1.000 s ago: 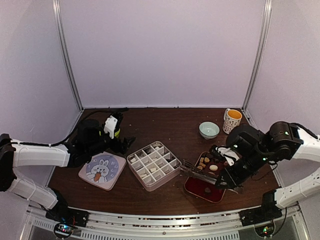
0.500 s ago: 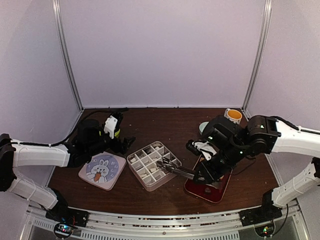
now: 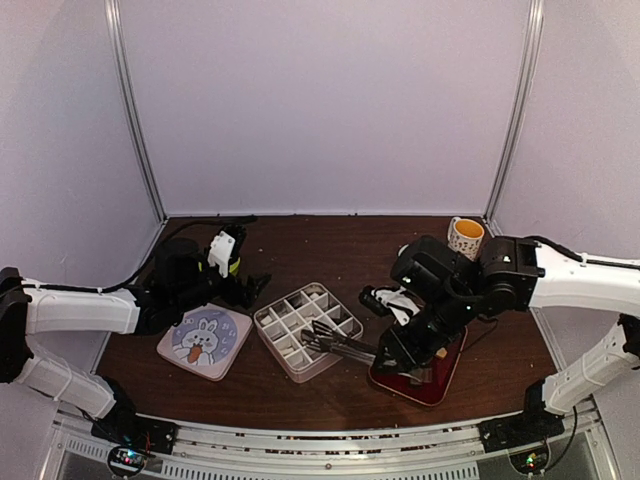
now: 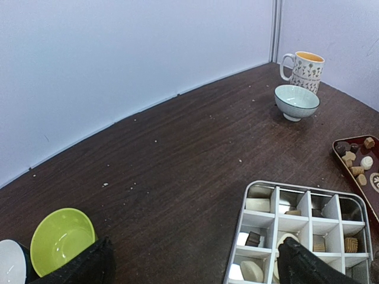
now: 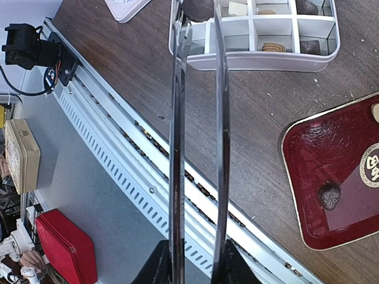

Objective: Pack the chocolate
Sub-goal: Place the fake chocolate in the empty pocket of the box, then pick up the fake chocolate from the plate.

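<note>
Chocolate pieces [image 4: 258,205], small and cream, tan or dark brown, lie partly in the grey-white square box with sixteen cells [image 4: 308,190] and partly on the glossy dark red tray with a gold rim [image 5: 320,148]. At the far left of the dark brown wooden table [image 4: 177,154] stands a lime-green round bowl [image 4: 62,239], and near it lies a pale pink square tin with a cartoon rabbit [image 3: 204,341]. The left gripper [image 4: 194,254] hangs just beyond the far edge of this tin, its two black fingers spread wide, and it holds nothing. In the middle sits the box, where some cells have a piece inside. Long shiny metal tongs [image 5: 176,148] reach over it, and one dark brown round piece [image 5: 198,7] is between their tips. Whether it is pinched or resting in the cell, I cannot tell. The right gripper [image 5: 194,260] is closed on the two arms of the tongs. The tray lies to the right of the box, with one dark piece [image 5: 330,195] near its front end and several at its far end. Behind it stand a pale green ceramic bowl [image 4: 296,102] and a white patterned mug with yellow inside [image 4: 305,70].
</note>
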`<action>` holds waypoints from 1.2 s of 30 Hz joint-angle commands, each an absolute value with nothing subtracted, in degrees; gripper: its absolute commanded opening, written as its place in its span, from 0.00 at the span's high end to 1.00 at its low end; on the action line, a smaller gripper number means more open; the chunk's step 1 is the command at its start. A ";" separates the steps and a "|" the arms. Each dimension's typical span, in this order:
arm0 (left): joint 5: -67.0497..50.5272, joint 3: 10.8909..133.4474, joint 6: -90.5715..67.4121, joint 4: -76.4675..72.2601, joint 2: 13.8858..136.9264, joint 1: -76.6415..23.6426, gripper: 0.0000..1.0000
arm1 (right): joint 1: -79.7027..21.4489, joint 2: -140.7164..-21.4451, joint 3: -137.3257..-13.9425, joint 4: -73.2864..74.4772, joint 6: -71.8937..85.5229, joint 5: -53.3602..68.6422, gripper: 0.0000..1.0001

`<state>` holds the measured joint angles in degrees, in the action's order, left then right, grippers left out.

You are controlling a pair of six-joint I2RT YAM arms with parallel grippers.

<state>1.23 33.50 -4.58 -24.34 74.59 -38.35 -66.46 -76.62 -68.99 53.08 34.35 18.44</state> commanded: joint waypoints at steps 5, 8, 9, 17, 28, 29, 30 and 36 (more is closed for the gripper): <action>0.70 34.79 -4.14 -26.02 74.88 -38.59 0.02 | -66.42 -77.23 -69.18 52.71 33.49 16.93 0.67; 0.75 34.77 -4.18 -26.02 74.88 -38.59 0.02 | -66.43 -77.22 -69.51 53.24 33.57 16.27 0.64; 0.78 34.80 -4.16 -26.02 74.88 -38.58 0.02 | -66.44 -77.02 -69.64 53.38 33.64 16.12 0.64; 0.70 34.75 -4.07 -26.02 74.95 -38.59 0.02 | -66.18 -72.02 -67.96 57.72 36.04 13.06 0.65; 0.53 35.09 -4.14 -25.94 75.40 -38.61 0.03 | -65.69 -56.37 -57.79 66.36 44.52 11.65 0.66; 0.52 35.10 -4.13 -25.93 75.41 -38.59 0.02 | -65.58 -55.12 -56.58 66.83 45.43 11.83 0.66; 0.49 35.13 -4.13 -25.93 75.44 -38.60 0.02 | -65.33 -54.09 -55.57 67.33 46.10 11.86 0.66; 0.07 35.18 -4.26 -25.88 75.37 -38.59 0.02 | -62.78 -52.25 -52.58 66.47 47.11 11.61 0.67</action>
